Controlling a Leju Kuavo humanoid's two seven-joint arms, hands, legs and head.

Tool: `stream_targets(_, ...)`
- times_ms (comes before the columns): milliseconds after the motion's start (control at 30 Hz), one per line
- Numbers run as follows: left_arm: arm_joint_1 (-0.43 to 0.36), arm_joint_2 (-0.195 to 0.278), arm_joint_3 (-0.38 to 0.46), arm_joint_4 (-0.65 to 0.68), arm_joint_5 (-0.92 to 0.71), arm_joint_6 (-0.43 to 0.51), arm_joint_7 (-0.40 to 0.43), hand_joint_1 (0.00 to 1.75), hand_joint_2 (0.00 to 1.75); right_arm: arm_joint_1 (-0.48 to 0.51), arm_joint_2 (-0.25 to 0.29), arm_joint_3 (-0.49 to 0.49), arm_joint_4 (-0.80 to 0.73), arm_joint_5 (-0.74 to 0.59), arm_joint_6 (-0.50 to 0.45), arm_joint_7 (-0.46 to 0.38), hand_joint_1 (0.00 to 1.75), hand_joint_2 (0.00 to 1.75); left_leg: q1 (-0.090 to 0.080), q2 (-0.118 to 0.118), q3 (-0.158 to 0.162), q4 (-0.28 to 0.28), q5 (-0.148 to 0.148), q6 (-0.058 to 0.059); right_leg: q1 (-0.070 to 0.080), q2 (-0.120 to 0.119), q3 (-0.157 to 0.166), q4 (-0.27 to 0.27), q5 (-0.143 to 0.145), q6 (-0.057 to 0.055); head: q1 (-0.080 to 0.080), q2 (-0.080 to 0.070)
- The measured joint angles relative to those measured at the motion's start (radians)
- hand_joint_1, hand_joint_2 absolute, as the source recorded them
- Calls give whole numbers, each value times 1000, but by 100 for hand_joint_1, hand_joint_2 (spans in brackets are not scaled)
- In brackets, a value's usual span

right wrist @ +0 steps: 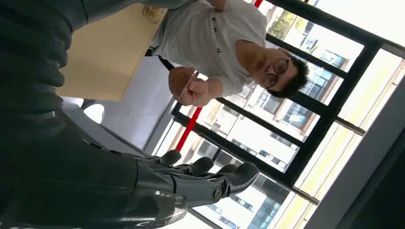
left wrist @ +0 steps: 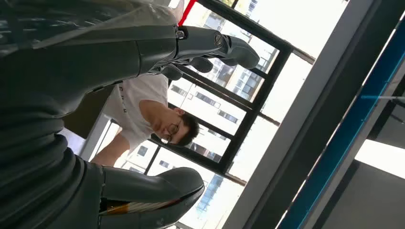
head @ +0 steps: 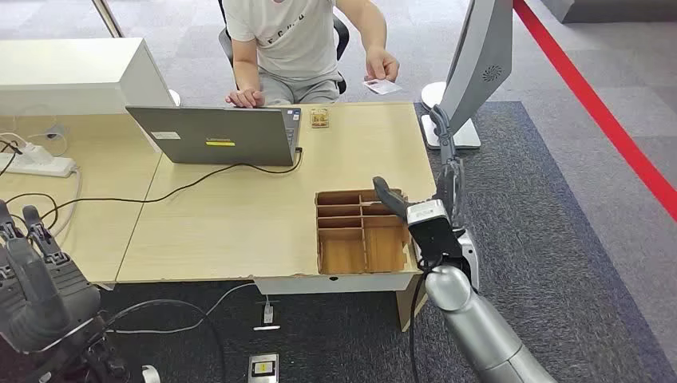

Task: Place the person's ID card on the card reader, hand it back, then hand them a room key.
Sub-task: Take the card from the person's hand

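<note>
Head view: the person (head: 295,40) sits behind the counter's (head: 239,215) far edge and holds the card (head: 382,86) out past its far right corner, well apart from both robot hands. The right hand (head: 419,215) sits raised at the counter's right edge, over the wooden tray (head: 351,239), fingers apart and holding nothing. The left hand (head: 36,279) is up at the near left, fingers (head: 32,219) spread, empty too.

Left wrist view: the left hand's thumb (left wrist: 157,188) and fingers are apart.

Right wrist view: the card (right wrist: 188,86) shows edge-on, pinched in the person's hand (right wrist: 191,88).

It's small, pale, flat, and probably light, stiff and slick, so a pinch on the free edge looks best.
</note>
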Motion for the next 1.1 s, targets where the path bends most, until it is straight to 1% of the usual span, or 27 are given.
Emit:
stream_targets(67,-5,-3,0,4,2,-3,0,0,175,-20,-2,0,31,6,1,4,0,175,0,0,0,0,0,0,0,0,0,0,0,0,0,0)
stream_targets(233,-20,-16,0,19,8,-14,0,0,175,-118,8,9,187,41,19,11,0,175,0,0,0,0,0,0,0,0,0,1,1,0,0,0)
stream_targets(500,-30,-60,4,59,11,-119,0,0,175,-264,70,56,493,99,40,48,0,175,0,-1,-1,0,0,0,0,0,0,1,0,0,0,0)
stream_targets(700,-35,-92,12,79,2,-140,0,0,175,-327,119,91,647,114,62,63,0,175,0,0,-1,0,0,0,0,0,-1,1,0,0,0,0)
stream_targets(967,-37,-122,26,96,-6,-161,0,0,175,-368,175,126,772,115,78,68,1,175,0,0,-1,0,0,0,0,0,-1,1,0,0,0,0)
stream_targets(1000,-37,-125,29,98,-7,-167,0,0,175,-371,179,129,784,116,79,71,10,175,0,0,-1,0,0,0,0,0,-1,1,0,0,0,0)
stream_targets(1033,-37,-128,32,99,-8,-171,0,0,175,-374,182,132,793,115,79,74,31,175,0,0,-1,0,0,0,0,0,-1,1,0,0,0,0)
stream_targets(1100,-36,-134,39,103,-10,-182,0,0,175,-379,186,135,812,113,80,80,114,175,0,0,-1,0,0,0,0,0,-1,1,0,0,0,0)
